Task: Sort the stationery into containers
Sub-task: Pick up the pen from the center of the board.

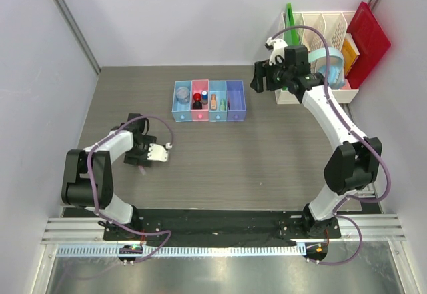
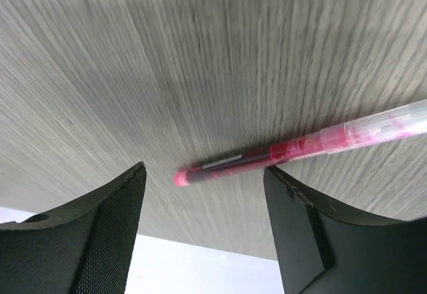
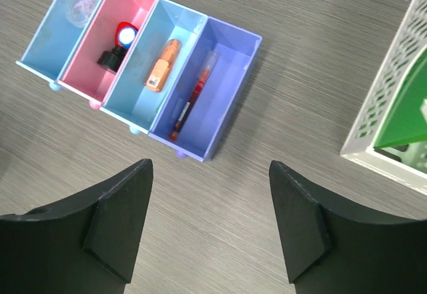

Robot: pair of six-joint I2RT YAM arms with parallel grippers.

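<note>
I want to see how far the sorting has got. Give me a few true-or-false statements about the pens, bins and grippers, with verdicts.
1. A red pen with a clear cap lies on the grey wood-grain table, just ahead of the open left gripper. True.
2. The right gripper holds something. False: it is open and empty.
3. The purple plastic bin holds a second red pen. True.
4. The pink plastic bin is empty. False: a small red-and-black piece sits in it.
5. The clear round piece is in the purple plastic bin. False: it is in the end light-blue plastic bin.
</note>
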